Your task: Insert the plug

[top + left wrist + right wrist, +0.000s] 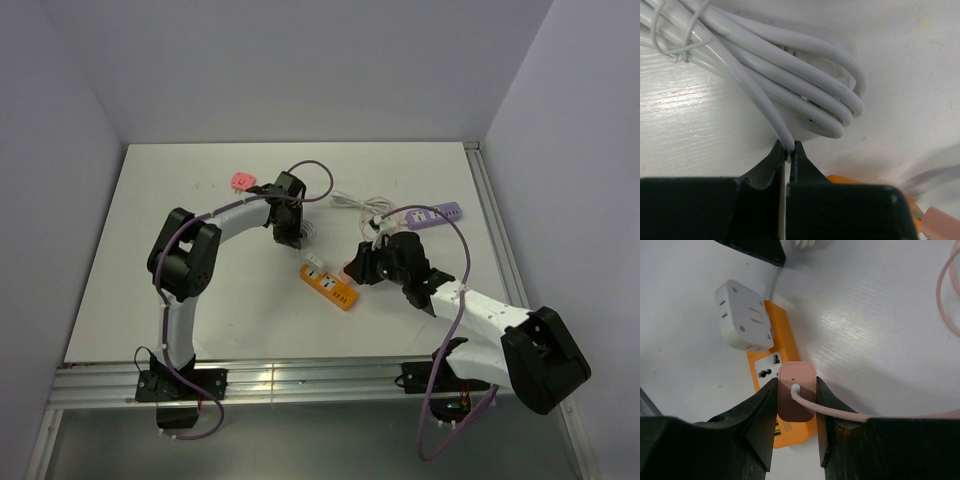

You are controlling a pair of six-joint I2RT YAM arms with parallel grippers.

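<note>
My right gripper [796,383] is shut on the pink plug [796,402], one finger on each side of it. The plug's pink cable [845,413] trails off to the right. It sits just off the back right long edge of the orange power strip [781,326], beside a free socket [768,368]; its prongs are hidden. A white adapter [744,315] is plugged in at the strip's far end. In the top view the strip [333,288] lies mid-table with the right gripper [358,270] at its right side. My left gripper [788,146] is shut on a strand of the coiled white cable [805,85].
A purple power strip [437,214] lies at the back right, with loose white cable [352,202] beside it. A small pink object [242,180] rests at the back, left of the left gripper [290,236]. A metal rail [494,230] runs along the table's right edge.
</note>
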